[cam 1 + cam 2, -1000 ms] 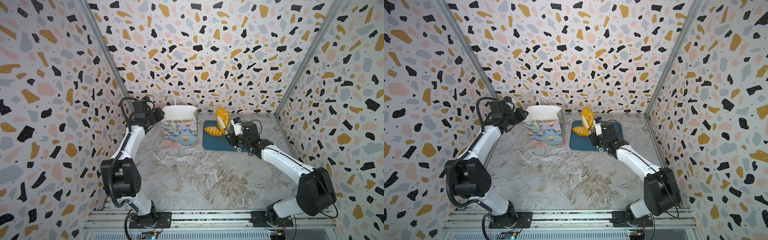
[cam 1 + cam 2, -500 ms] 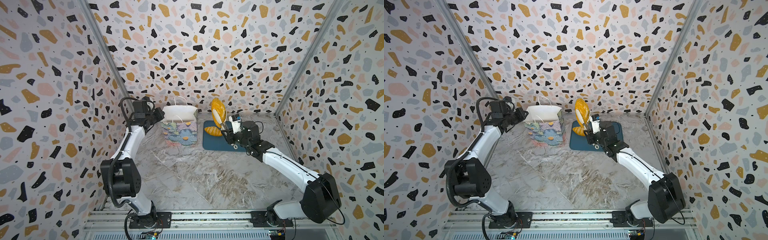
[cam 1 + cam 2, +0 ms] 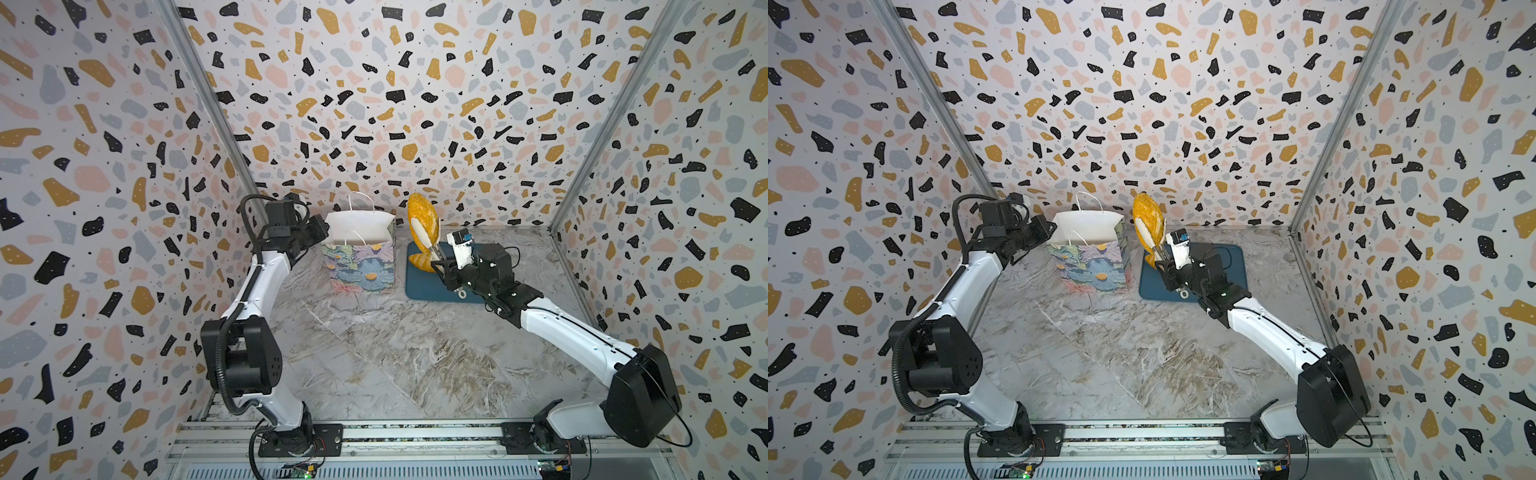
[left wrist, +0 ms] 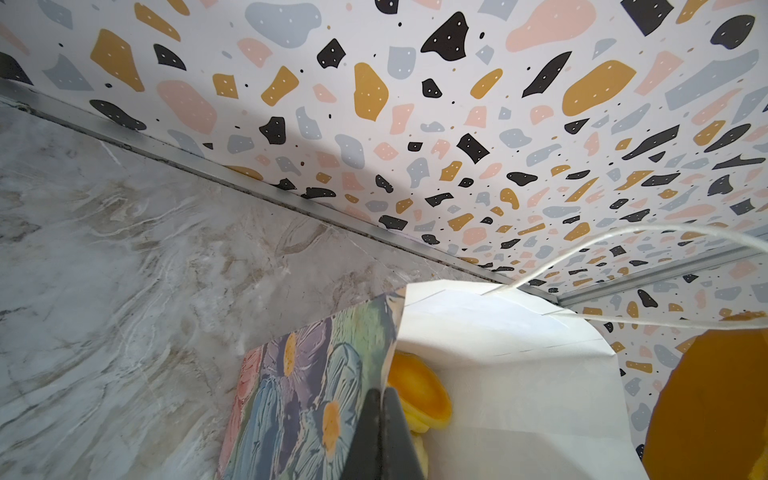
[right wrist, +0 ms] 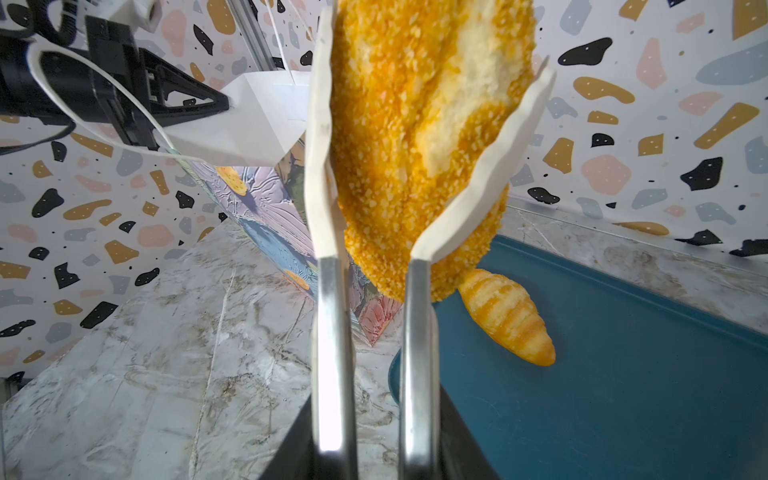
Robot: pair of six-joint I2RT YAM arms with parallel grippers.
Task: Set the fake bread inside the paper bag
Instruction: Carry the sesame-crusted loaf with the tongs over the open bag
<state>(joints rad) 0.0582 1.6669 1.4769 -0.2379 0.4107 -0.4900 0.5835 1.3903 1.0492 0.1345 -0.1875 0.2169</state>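
Note:
The paper bag (image 3: 359,259) (image 3: 1088,257) stands upright at the back, flowered outside, white inside (image 4: 490,374). My left gripper (image 3: 323,232) (image 3: 1051,227) (image 4: 380,399) is shut on the bag's left rim, one finger on each side of the paper. Some yellow fake bread (image 4: 419,395) lies inside the bag. My right gripper (image 3: 441,266) (image 3: 1165,268) (image 5: 374,449) is shut on metal tongs (image 5: 332,332). Their white tips clamp a speckled oval loaf (image 3: 422,216) (image 3: 1147,214) (image 5: 415,124), held upright in the air just right of the bag. A striped croissant (image 3: 417,261) (image 5: 505,316) lies on the tray.
A flat dark-teal tray (image 3: 419,289) (image 3: 1225,257) (image 5: 623,374) lies right of the bag, under my right wrist. The patterned back wall rises close behind the bag and tray. Marble tabletop (image 3: 395,353) stretches towards the front rail.
My right arm has raised the loaf in the tongs and carried it left, closer to the bag. The left gripper and the bag have stayed where they were.

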